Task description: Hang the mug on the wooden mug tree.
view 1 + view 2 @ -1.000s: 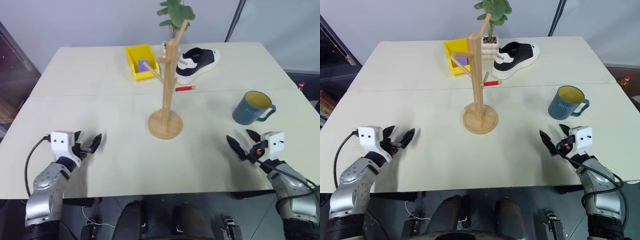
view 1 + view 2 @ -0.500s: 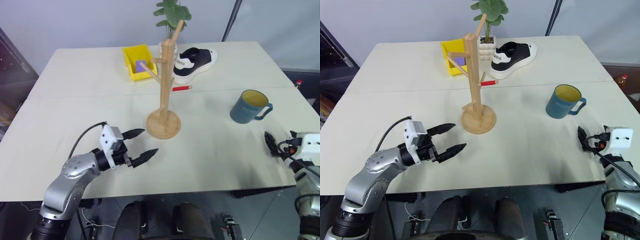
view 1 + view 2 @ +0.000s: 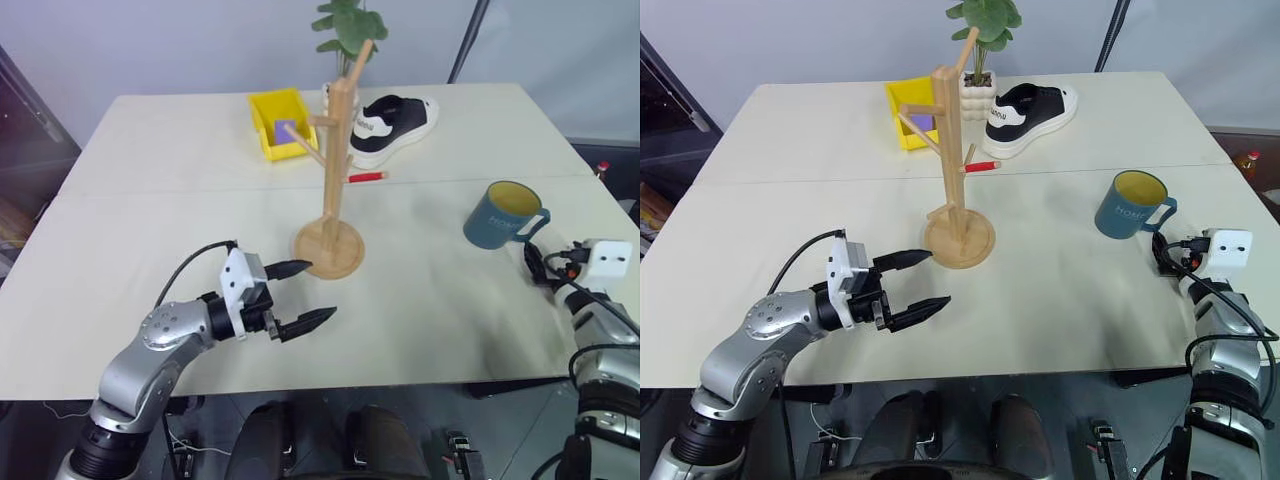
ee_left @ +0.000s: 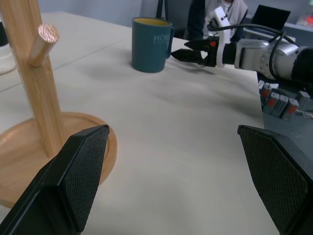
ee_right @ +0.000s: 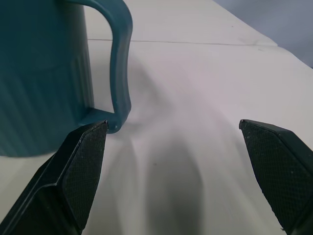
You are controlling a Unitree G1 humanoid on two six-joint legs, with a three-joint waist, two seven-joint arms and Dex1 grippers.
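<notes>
The mug point(image 3: 503, 214) stands upright on the table point(image 3: 170, 160), its handle turned toward the right gripper point(image 5: 176, 171), whose fingers are spread wide just short of the handle, holding nothing. The wooden mug tree point(image 3: 333, 190) stands mid-table, its round base just beyond the left gripper point(image 3: 300, 297), whose fingers are also parted and empty. Behind the tree lie a shoe point(image 3: 392, 125) and a yellow bin point(image 3: 281, 121).

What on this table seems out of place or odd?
A black-and-white sneaker lies on the table's far side beside a potted plant, odd company for the mug and the wooden mug tree. Nothing is spilled or tipped; the mug stands upright.
</notes>
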